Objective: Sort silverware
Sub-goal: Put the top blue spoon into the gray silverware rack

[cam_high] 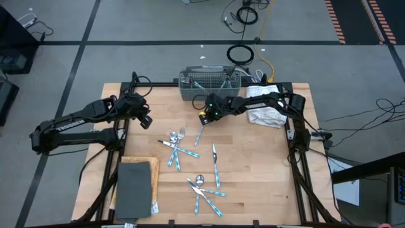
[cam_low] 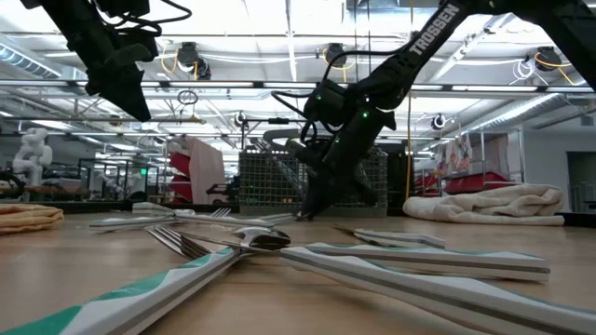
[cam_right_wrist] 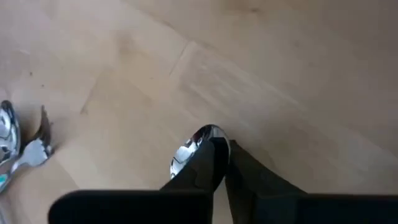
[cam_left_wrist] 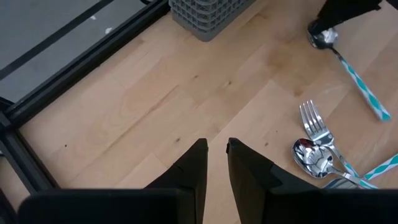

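The silverware lies scattered on the wooden table: one cluster of forks and spoons (cam_high: pixel 176 144) left of centre, a single piece (cam_high: pixel 216 166), and another cluster (cam_high: pixel 205 188) near the front. My right gripper (cam_high: pixel 205 116) is down at the table in front of the grey wire-mesh basket (cam_high: pixel 209 85), shut on a spoon (cam_high: pixel 199 135). My left gripper (cam_high: pixel 145 118) hangs above bare table on the left, empty, its fingers (cam_left_wrist: pixel 200 155) a narrow gap apart. My right gripper has the spoon at its bowl end (cam_right_wrist: pixel 189 149), coming from above with the fingers pointing down. The shiny bowl shows beside one fingertip (cam_right_wrist: pixel 211 158); the fingers hide the exact spot of the pinch. The blue patterned handle (cam_left_wrist: pixel 364 93) lies flat on the table.
The white folded towel (cam_high: pixel 264 106) lies at the far right next to the basket. A dark grey slab (cam_high: pixel 135 187) lies on a wooden board at the near left corner. Bare wood (cam_high: pixel 253 171) lies right of the silverware.
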Motion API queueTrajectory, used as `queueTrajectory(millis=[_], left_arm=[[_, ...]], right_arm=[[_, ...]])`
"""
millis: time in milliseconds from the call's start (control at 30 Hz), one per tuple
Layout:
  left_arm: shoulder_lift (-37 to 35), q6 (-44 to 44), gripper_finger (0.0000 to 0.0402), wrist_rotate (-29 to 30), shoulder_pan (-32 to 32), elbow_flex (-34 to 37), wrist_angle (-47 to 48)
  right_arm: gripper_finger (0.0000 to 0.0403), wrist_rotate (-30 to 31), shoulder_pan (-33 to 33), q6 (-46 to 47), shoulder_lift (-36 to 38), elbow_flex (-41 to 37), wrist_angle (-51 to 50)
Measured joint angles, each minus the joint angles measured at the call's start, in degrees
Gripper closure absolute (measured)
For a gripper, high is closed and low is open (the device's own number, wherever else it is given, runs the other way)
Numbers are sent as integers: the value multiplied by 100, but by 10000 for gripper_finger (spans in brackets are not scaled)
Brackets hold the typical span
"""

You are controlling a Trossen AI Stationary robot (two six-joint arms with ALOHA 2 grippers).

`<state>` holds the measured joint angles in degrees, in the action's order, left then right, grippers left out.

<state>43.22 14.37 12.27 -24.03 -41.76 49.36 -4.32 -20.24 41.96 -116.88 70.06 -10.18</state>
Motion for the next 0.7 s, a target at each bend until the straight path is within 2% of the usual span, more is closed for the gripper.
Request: queueTrajectory(millis=[233,367,600,700], left_arm=[[0,9,332,0,0,0,7],[0,13,332,0,0,0,9],[0,18,332,0,0,0,8],[0,22,332,0,0,0,4]], right_arm=[[401,-90,84,57,241,-31,-73],[403,281,171,7,835,-36,-19],[402,1743,337,-397,2298,-23,-84],[402,2745,321,-802,2950,-15,-444]])
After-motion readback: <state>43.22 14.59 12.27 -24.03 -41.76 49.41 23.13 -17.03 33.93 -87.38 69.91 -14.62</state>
